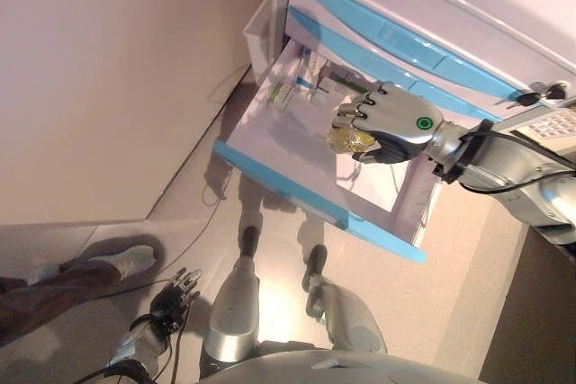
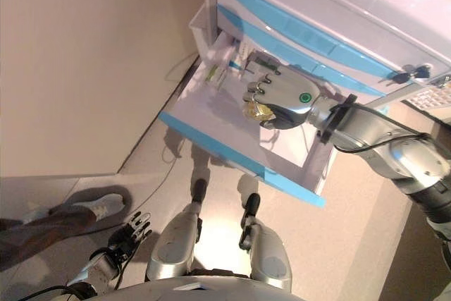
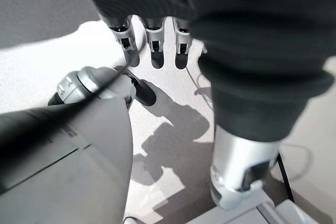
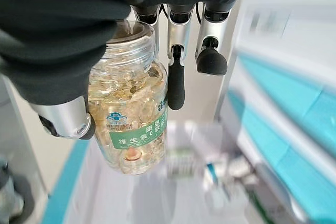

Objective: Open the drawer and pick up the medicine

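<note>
Right hand: the right hand [image 1: 389, 123] is hovering over the pulled-out drawer [image 1: 270, 137], fingers and thumb curled tight around the medicine bottle [image 4: 130, 124].
Medicine: the bottle, clear and filled with amber capsules under a green label, is sitting inside the right hand's grasp, above the drawer floor and, as far as the views show, touching nothing else.
Long axis: in the right wrist view the bottle is running along the fingers, its neck lying at the palm and its base pointing out past the fingertips; the eye views are showing only its yellow end [image 2: 258, 110] peeking below the curled fingers.
Left hand: the left hand [image 1: 177, 293] is hanging low near the floor with fingers straight and spread, holding nothing, well apart from the drawer; the right arm is clearly the nearer one.
Drawer state: the drawer is standing fully open, its blue front edge [image 1: 297, 193] projecting toward the robot, with small boxes [image 1: 297, 85] lying at the back.
Edges: the closed blue drawer fronts [image 1: 396, 42] of the cabinet are overhanging the rear of the open drawer, just beside the back of the hand.
Open room: free space is lying above the drawer's bare front half, so a lift up and back toward the robot is judged the clearest path.
Bystander: a person's leg and shoe [image 1: 117, 263] are showing on the floor to the left, well clear.
</note>
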{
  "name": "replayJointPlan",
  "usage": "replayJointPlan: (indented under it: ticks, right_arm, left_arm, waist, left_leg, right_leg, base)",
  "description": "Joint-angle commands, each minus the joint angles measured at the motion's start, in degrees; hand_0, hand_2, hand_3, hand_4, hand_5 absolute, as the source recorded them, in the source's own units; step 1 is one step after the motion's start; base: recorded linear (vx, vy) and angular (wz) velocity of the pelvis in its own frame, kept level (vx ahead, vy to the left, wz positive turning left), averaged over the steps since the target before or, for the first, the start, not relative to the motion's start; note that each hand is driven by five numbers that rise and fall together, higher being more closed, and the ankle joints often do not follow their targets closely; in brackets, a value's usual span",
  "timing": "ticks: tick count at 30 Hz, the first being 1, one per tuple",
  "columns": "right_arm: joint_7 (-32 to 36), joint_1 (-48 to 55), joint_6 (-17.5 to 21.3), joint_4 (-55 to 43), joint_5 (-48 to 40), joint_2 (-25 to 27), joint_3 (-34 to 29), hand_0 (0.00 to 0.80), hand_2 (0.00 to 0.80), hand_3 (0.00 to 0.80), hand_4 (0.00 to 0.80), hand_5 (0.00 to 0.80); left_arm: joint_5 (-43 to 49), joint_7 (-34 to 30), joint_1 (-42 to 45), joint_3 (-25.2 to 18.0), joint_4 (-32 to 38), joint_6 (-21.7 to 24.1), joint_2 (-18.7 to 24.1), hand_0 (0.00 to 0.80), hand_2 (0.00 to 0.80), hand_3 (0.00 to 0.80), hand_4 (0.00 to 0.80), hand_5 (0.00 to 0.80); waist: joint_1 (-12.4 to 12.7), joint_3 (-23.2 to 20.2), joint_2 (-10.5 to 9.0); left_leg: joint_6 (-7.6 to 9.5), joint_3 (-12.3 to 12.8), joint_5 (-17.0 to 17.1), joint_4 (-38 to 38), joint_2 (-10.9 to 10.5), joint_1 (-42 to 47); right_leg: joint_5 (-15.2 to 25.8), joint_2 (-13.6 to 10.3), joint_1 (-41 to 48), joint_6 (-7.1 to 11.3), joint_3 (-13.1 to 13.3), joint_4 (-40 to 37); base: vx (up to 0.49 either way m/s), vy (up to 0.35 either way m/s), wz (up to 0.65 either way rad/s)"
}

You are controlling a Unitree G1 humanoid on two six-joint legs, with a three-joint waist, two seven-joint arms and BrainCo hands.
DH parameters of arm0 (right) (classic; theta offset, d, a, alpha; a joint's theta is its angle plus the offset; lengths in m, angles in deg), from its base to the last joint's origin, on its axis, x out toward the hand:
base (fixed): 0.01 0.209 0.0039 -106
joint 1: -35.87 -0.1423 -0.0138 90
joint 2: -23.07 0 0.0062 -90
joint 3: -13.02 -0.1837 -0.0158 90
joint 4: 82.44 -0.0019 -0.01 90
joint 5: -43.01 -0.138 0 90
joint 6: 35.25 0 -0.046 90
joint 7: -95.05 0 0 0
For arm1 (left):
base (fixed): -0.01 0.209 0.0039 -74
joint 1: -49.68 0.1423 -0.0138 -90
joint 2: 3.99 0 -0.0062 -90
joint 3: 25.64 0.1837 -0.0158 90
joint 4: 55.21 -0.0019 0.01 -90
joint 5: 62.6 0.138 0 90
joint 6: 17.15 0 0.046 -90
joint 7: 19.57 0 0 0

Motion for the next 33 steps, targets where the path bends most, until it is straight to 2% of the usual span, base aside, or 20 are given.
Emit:
replayJointPlan:
  ticks: [1, 6, 11, 14, 17, 22, 27, 33]
  right_arm:
    - [2.63, 1.52, 2.79, -7.02, -11.91, 2.96, -4.26, 0.8, 0.8, 0.8, 0.8, 0.8]
    - [7.9, 1.35, 2.63, -9.07, -24.81, 5.13, -11.92, 0.8, 0.8, 0.8, 0.8, 0.8]
    - [11.49, -0.36, -0.25, -8.48, -35.33, 6.69, -17.25, 0.8, 0.8, 0.8, 0.8, 0.8]
    - [11.87, -1.66, -1.84, -6.68, -37.7, 6.31, -18.52, 0.8, 0.8, 0.8, 0.8, 0.8]
    - [11.45, -3.68, -5.08, -4.53, -39.68, 6.05, -18.96, 0.8, 0.8, 0.8, 0.8, 0.8]
    - [8.85, -9.41, -10.88, 2.72, -42.39, 7.12, -16.83, 0.8, 0.8, 0.8, 0.8, 0.8]
    - [5.86, -15.14, -13.64, 11.45, -42.32, 9.91, -12.55, 0.8, 0.8, 0.8, 0.8, 0.8]
    - [3.57, -24.61, -16.17, 24.98, -41.77, 12.25, -2.67, 0.8, 0.8, 0.8, 0.8, 0.8]
  left_arm:
    - [1.91, 0.2, 5.5, -1.16, -2.39, 0.35, -0.46, 0.0, 0.0, 0.0, 0.0, 0.0]
    - [2.25, -0.26, 7.31, -2.65, -3.96, 1.22, -1.58, 0.0, 0.0, 0.0, 0.0, 0.0]
    - [2.71, -0.63, 8.58, -3.75, -6.19, 1.96, -2.58, 0.0, 0.0, 0.0, 0.0, 0.0]
    - [3.01, -0.54, 8.64, -4.07, -7.27, 1.9, -2.67, 0.0, 0.0, 0.0, 0.0, 0.0]
    - [3.02, 0.18, 8.61, -4.12, -7.83, 1.25, -2.61, 0.0, 0.0, 0.0, 0.0, 0.0]
    - [3.37, 0.78, 8.61, -4.2, -8.59, 0.09, -1.93, 0.0, 0.0, 0.0, 0.0, 0.0]
    - [3.54, 1.39, 8.74, -4.25, -8.08, -1.48, -0.91, 0.0, 0.0, 0.0, 0.0, 0.0]
    - [3.51, 2.45, 8.76, -3.87, -6.76, -3.59, 0.66, 0.0, 0.0, 0.0, 0.0, 0.0]
  waist:
    - [-1.07, -6.55, -0.86]
    - [-1.84, -9.2, -1.09]
    - [-2.32, -11.99, -1.14]
    - [-2.46, -13.06, -1.17]
    - [-2.53, -14.0, -1.15]
    - [-2.2, -14.97, -1.35]
    - [-1.71, -15.45, -1.67]
    - [-0.68, -15.7, -2.25]
  left_leg:
    - [-0.12, 0.15, -7.12, 2.28, 0.55, -0.54]
    - [-0.52, 0.82, -7.38, 1.64, 0.92, 0.81]
    - [-0.97, 1.51, -7.47, 1.03, 1.15, 2.18]
    - [-1.11, 1.66, -7.55, 0.73, 1.16, 2.77]
    - [-1.17, 1.71, -7.7, 0.58, 1.15, 3.46]
    - [-1.24, 1.38, -7.88, 0.38, 1.18, 4.48]
    - [-1.13, 1.05, -7.96, 0.21, 0.96, 5.1]
    - [-0.95, 0.49, -7.86, -0.06, 0.83, 5.59]
  right_leg:
    - [0.6, -0.93, 0.72, 4.66, -0.11, -0.25]
    - [0.46, -0.81, 1.67, 4.66, 0.78, -0.94]
    - [0.35, -1.07, 2.73, 4.69, 1.11, -1.43]
    - [0.34, -1.12, 3.19, 4.65, 1.27, -1.68]
    - [0.25, -1.16, 3.81, 4.6, 1.27, -1.85]
    - [0.07, -1.23, 4.94, 4.57, 1.02, -2.16]
    - [0.05, -1.27, 5.66, 4.65, 0.56, -2.36]
    - [0.05, -1.39, 6.46, 4.72, -0.14, -2.69]
  base:
    - [0.053, 0.007, -0.13]
    - [0.057, 0.013, -0.12]
    - [0.084, 0.027, -0.13]
    - [0.072, 0.016, -0.07]
    - [0.077, 0.012, -0.02]
    - [0.063, 0.0, -0.03]
    - [0.047, 0.0, 0.02]
    - [0.042, -0.004, 0.0]
